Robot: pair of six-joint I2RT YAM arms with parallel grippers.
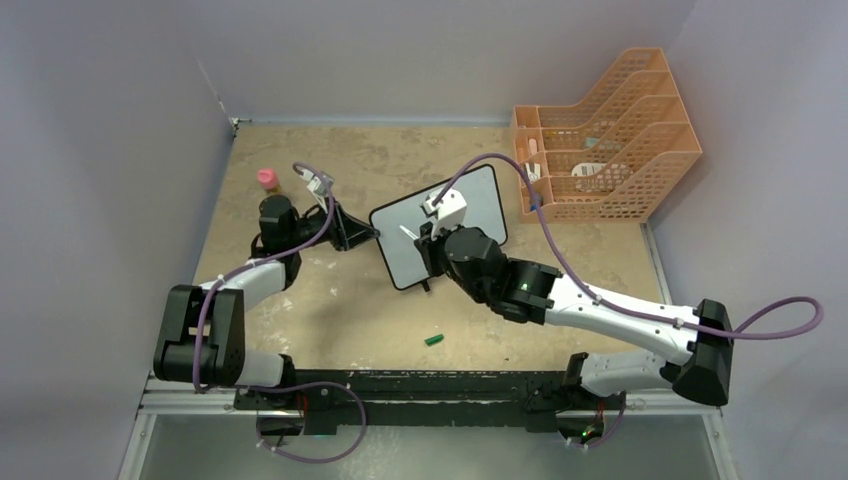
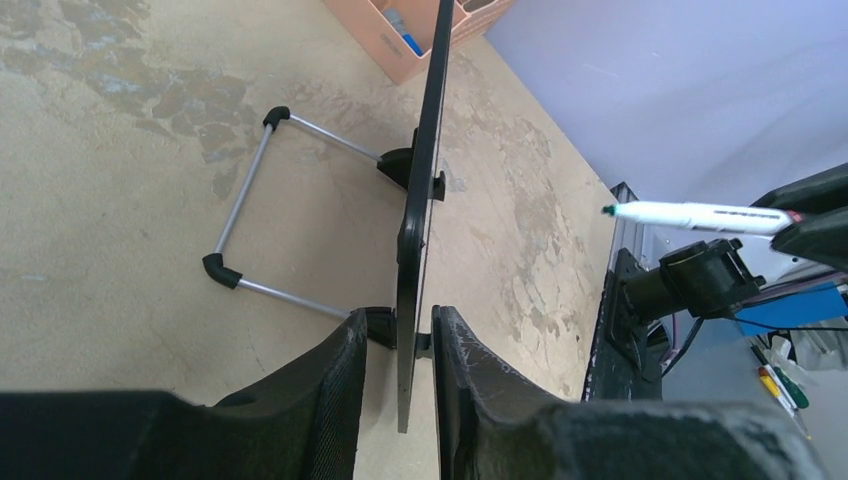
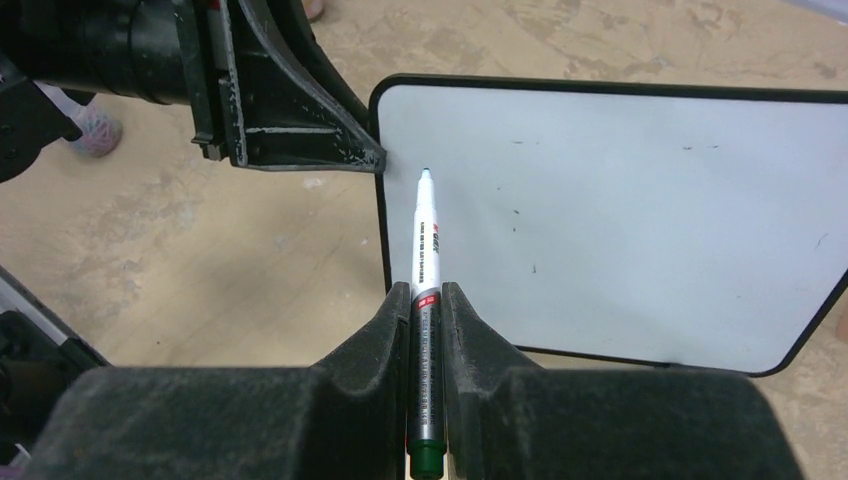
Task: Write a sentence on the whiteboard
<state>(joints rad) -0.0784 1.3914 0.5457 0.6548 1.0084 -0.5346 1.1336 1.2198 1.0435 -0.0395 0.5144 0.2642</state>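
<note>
The whiteboard [image 1: 478, 198] stands upright near the table's middle, white with a thin black frame and almost blank. My left gripper [image 1: 358, 234] is slightly open around its left edge; in the left wrist view the board [image 2: 421, 190] shows edge-on between the fingers of that gripper [image 2: 398, 322]. My right gripper [image 3: 427, 292] is shut on a white marker [image 3: 428, 235] with its tip uncapped. The tip points at the board's [image 3: 620, 190] left part. In the left wrist view the marker [image 2: 690, 216] is held clear of the board face.
An orange mesh file rack [image 1: 600, 150] stands at the back right. A pink-capped bottle [image 1: 267, 180] is behind the left arm. A green marker cap [image 1: 434, 340] lies on the table near the front. The board's wire stand with black feet [image 2: 240, 230] reaches out behind it.
</note>
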